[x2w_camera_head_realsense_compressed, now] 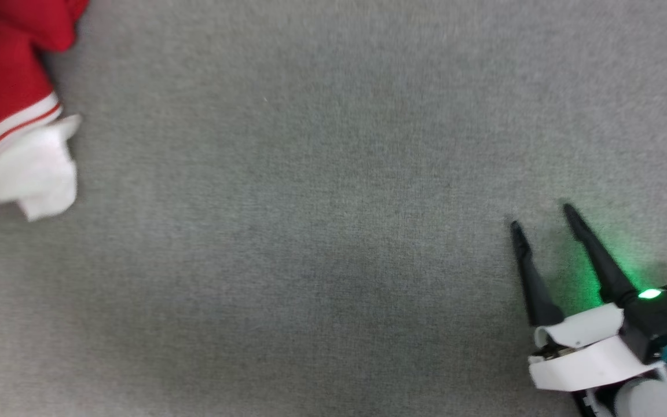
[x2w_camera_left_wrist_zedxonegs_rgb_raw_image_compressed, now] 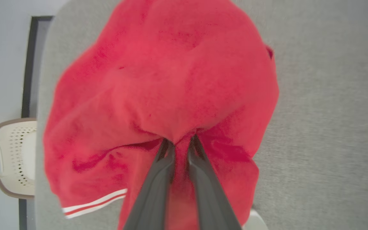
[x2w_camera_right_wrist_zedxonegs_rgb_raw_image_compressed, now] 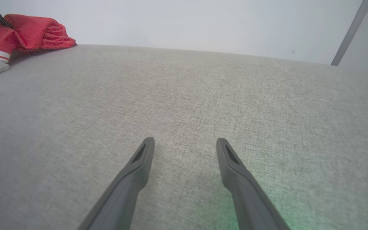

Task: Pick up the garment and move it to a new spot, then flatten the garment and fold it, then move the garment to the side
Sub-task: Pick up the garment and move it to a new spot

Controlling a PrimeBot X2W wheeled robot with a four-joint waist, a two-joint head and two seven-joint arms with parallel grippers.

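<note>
Grey fabric-covered table [x2w_camera_head_realsense_compressed: 310, 231], pale wall [x2w_camera_right_wrist_zedxonegs_rgb_raw_image_compressed: 187, 22] behind it. The right gripper [x2w_camera_head_realsense_compressed: 542, 219] is low over the bare cloth, jaws wide apart with nothing between them. The garment [x2w_camera_head_realsense_compressed: 3, 104] is way off to the left of its fingers. The left wrist view adds the grip: left gripper [x2w_camera_left_wrist_zedxonegs_rgb_raw_image_compressed: 180, 140] jaws nearly together, pinching a fold of the red garment bunched up ahead of the tips. There's also a cream perforated basket [x2w_camera_left_wrist_zedxonegs_rgb_raw_image_compressed: 14, 156] off the table edge.
</note>
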